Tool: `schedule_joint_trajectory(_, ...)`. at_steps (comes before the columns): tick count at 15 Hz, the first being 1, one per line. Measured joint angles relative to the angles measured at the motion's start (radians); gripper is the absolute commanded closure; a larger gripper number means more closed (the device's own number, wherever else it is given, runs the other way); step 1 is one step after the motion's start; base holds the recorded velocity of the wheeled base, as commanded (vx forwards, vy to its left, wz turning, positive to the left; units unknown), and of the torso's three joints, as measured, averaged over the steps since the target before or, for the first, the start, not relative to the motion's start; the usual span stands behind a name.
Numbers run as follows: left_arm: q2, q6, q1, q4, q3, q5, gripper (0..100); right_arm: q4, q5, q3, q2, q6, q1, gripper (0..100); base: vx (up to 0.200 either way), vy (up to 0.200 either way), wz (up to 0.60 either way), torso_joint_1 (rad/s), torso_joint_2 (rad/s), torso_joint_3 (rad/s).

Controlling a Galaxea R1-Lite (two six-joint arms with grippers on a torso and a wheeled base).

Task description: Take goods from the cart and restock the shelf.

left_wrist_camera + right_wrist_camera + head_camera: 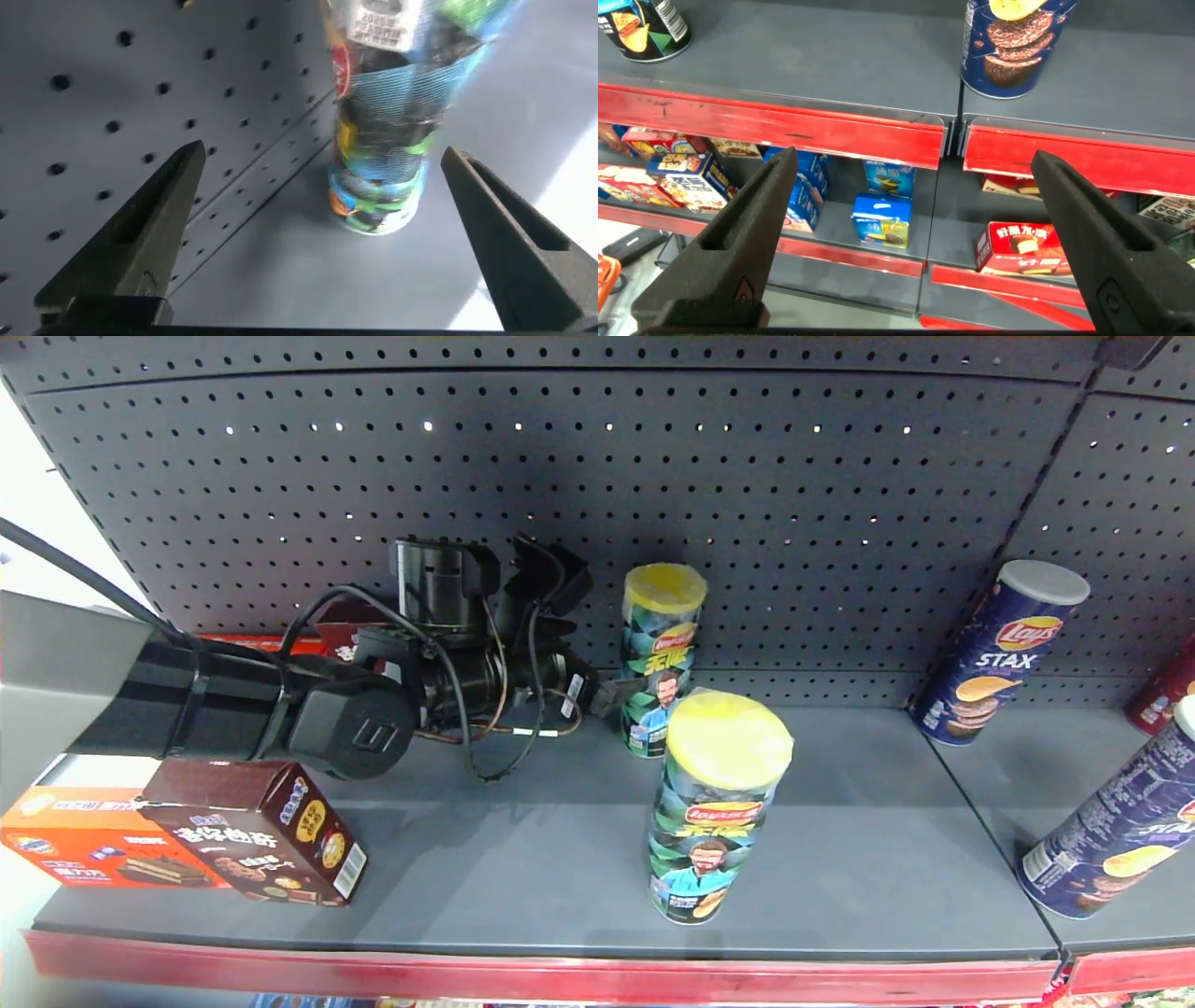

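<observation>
Two green chip cans with yellow lids stand on the grey shelf (523, 859): a rear can (661, 653) near the pegboard and a front can (717, 803) closer to the edge. My left gripper (611, 695) lies low on the shelf just left of the rear can. In the left wrist view it is open (322, 154), with that can (383, 140) upright ahead between the fingers, not touched. My right gripper (915, 159) is open and holds nothing, in front of the red shelf edge (785, 117), below a blue can (1013, 47).
A brown biscuit box (261, 831) and an orange box (84, 845) lie at the shelf's front left. Blue chip cans lean at the right (1004, 653) and far right (1111, 831). Lower shelves hold small boxes (882, 219). Pegboard (747, 476) backs the shelf.
</observation>
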State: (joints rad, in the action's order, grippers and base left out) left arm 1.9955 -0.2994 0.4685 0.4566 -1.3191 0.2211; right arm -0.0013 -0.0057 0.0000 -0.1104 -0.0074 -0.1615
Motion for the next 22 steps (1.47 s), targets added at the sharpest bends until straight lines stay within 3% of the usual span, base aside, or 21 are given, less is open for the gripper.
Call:
schedule_joint_trajectory(4,0.001,0.002,-0.003,0.001,-0.002,-0.053,0,0.0,0.0,0.0,0.0,0.0,-0.001,0,0.0,0.0,0.0,0.0,0.0,0.0)
schedule_joint_trajectory(16,-0.011,0.002,-0.024,0.015,0.045,-0.1,0,0.0,0.0,0.0,0.0,0.0,-0.001,0,0.0,0.0,0.0,0.0,0.0,0.0)
schedule_joint_trajectory(20,-0.059,0.002,-0.023,0.015,0.1,-0.176,0,0.0,0.0,0.0,0.0,0.0,-0.001,0,0.0,0.0,0.0,0.0,0.0,0.0)
schedule_joint_trajectory(22,-0.073,-0.017,-0.022,0.014,0.106,-0.238,0,0.0,0.0,0.0,0.0,0.0,-0.001,0,0.0,0.0,0.0,0.0,0.0,0.0)
